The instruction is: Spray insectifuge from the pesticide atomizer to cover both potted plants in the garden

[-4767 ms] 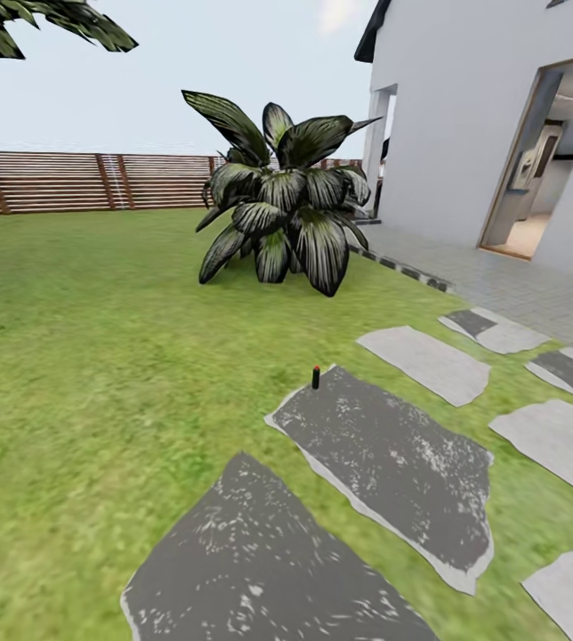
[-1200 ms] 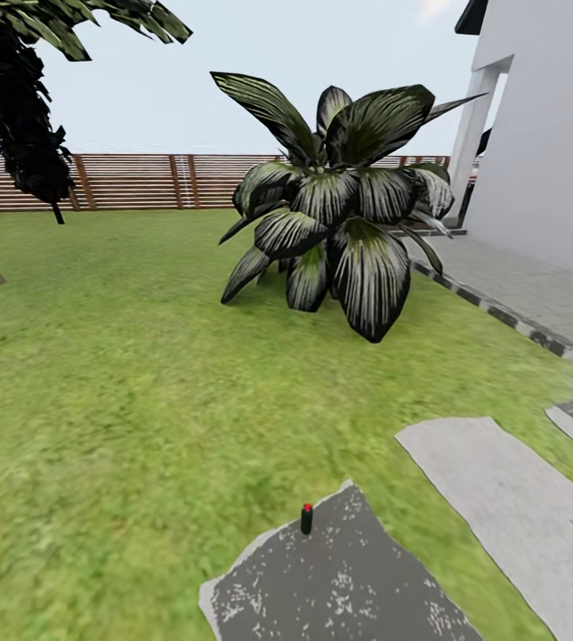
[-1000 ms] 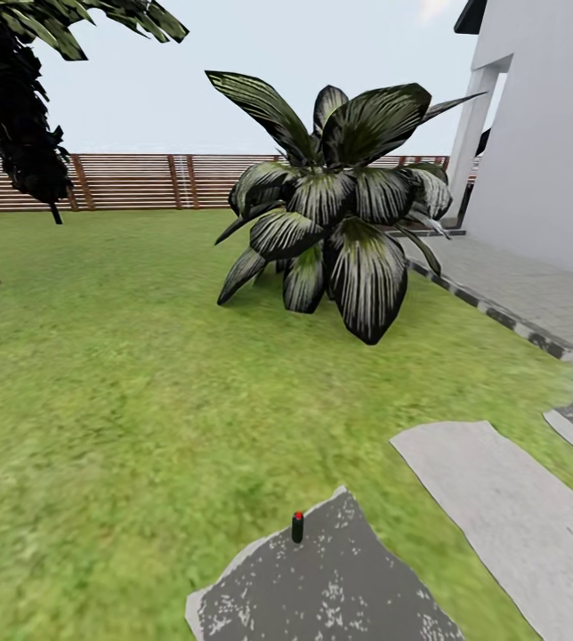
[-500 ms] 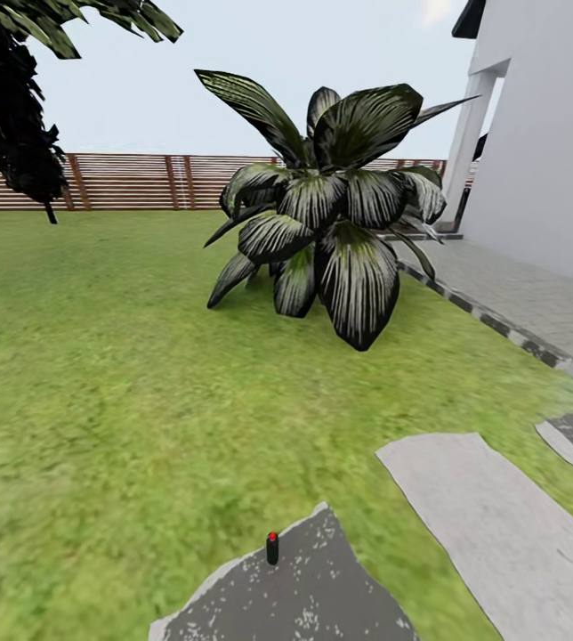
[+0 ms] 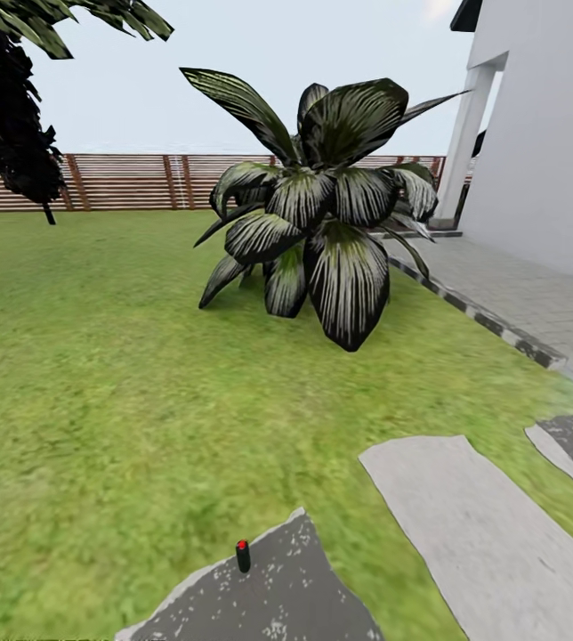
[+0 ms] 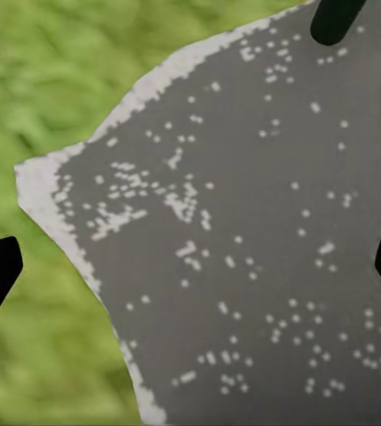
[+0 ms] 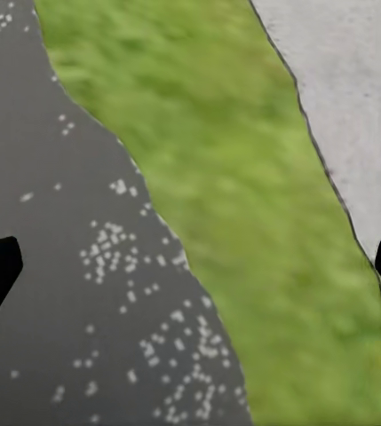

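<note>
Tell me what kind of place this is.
Most likely a house's back garden: a green lawn with grey stepping stones, a brown slatted wooden fence along the far edge, a big striped-leaf plant, and a white house wall beside a paved path.

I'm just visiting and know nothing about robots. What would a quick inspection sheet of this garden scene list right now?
Surface: green lawn with a dark speckled stepping stone and a pale stepping stone beside it.
Job's things: the sprayer, a small black bottle with a red top, stands at the dark stone's edge; nothing seen of the small potted plants.
Clutter: nothing seen.
Grippers: left gripper hangs open over the dark stone, holding nothing; right gripper hangs open over the dark stone, a grass strip and pale stone, holding nothing.
Cables: nothing seen.
Surroundings: large striped-leaf plant, dark leafy tree, brown slatted fence, white house wall, grey paving.
</note>
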